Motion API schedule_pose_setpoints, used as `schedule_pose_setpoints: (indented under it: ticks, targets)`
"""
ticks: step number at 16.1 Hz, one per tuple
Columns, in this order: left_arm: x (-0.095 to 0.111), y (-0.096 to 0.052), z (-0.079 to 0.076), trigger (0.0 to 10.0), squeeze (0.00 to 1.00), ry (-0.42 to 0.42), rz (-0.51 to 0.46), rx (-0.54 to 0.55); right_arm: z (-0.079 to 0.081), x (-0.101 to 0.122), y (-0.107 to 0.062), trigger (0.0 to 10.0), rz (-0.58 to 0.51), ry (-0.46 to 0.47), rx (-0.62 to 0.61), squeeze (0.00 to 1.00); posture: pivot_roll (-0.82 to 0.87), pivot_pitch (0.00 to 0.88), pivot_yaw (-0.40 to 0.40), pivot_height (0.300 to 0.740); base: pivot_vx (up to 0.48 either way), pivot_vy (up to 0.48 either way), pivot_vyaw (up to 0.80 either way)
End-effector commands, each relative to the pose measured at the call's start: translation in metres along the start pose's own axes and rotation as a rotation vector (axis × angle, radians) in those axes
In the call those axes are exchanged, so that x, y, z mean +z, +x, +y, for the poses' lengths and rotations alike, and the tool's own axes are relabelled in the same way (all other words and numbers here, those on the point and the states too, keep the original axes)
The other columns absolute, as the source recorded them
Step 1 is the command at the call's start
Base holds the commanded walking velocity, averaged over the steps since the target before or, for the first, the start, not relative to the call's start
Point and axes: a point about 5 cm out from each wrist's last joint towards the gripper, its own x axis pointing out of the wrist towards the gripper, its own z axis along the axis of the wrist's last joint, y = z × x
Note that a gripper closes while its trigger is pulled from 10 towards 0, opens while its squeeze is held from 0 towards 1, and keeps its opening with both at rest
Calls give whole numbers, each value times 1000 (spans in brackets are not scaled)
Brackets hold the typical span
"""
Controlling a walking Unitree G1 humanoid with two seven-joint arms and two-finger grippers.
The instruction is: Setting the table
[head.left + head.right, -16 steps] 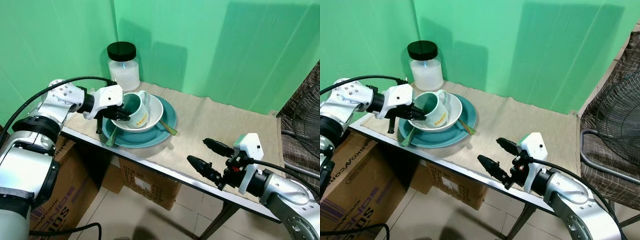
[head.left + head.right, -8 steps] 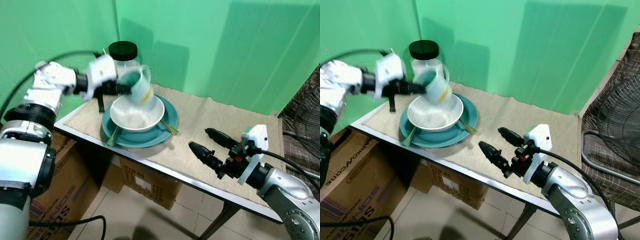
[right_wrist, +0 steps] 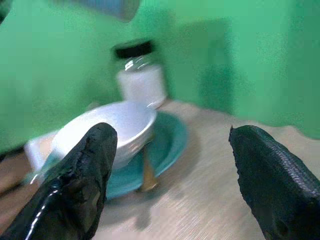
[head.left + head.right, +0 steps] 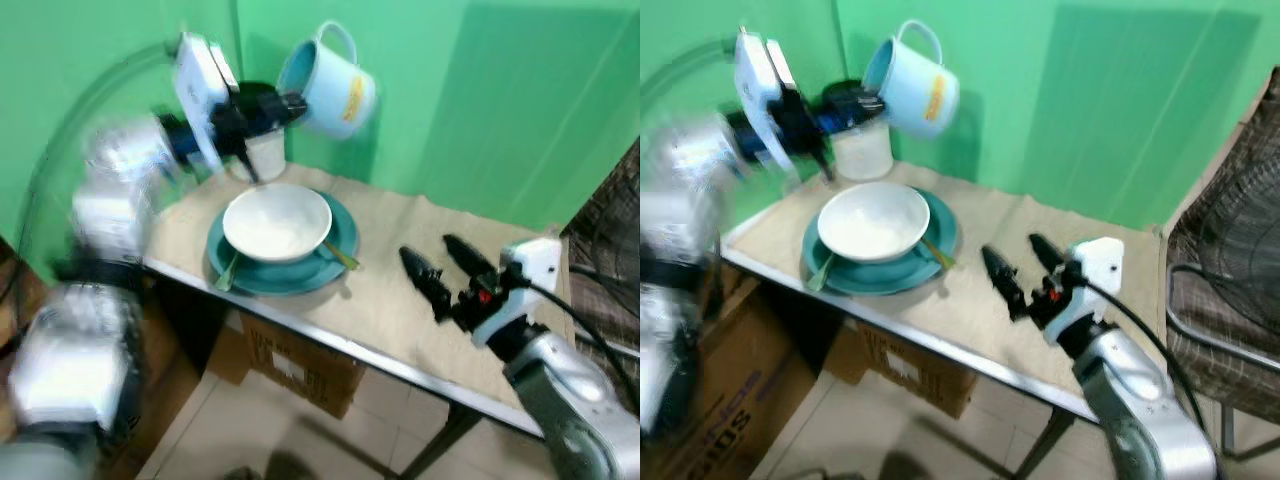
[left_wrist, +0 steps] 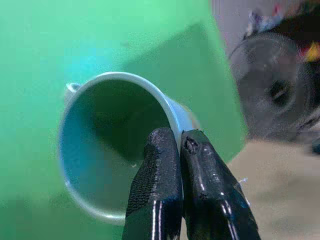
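Observation:
A pale blue mug [image 4: 327, 90] with a yellow mark hangs high in the air before the green wall, tilted. My left gripper [image 4: 283, 104] is shut on its rim; the left wrist view shows both fingers [image 5: 170, 175] pinching the mug's rim [image 5: 165, 107]. Below stands a white bowl [image 4: 277, 222] on a teal plate [image 4: 335, 262], with a spoon [image 4: 338, 257] and another utensil [image 4: 226, 274] on the plate. My right gripper [image 4: 445, 266] hovers open over the table mat, right of the plate, holding nothing.
A glass jar [image 3: 140, 75] with a black lid stands at the table's back left corner. The beige mat [image 4: 400, 240] covers the table. A fan [image 4: 1230, 260] stands to the right. Cardboard boxes [image 4: 900, 365] sit under the table.
My left gripper has lifted the mug up out of the bowl and swung it high to the right. The right gripper has risen a little over the mat.

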Motion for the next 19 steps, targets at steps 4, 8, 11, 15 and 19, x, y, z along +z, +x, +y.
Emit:
schedule_pose_setpoints:
  ticks: [4,8,11,15,19]
  targets:
    - [2,11,-41,5725,0,-28,4,161,-4,16,7,10000,-93,-66,-140,0,0,0,-13,740,0,0,-778]
    - [0,-9,-56,10000,0,-39,84,444,-1,23,7,10000,-130,-81,-192,0,1,0,-25,740,0,0,-794]
    - [-1,-14,-59,10000,0,-67,76,642,-7,22,9,10000,-115,-60,-242,0,6,0,-38,740,0,0,-800]
    - [-5,-25,-61,10000,0,-108,95,726,-8,21,12,10000,-94,-72,-254,0,11,0,-51,740,0,0,-788]
    - [-22,-44,-74,10000,0,-103,289,686,-12,16,14,10000,-62,-93,-286,0,23,0,-65,740,0,0,-758]
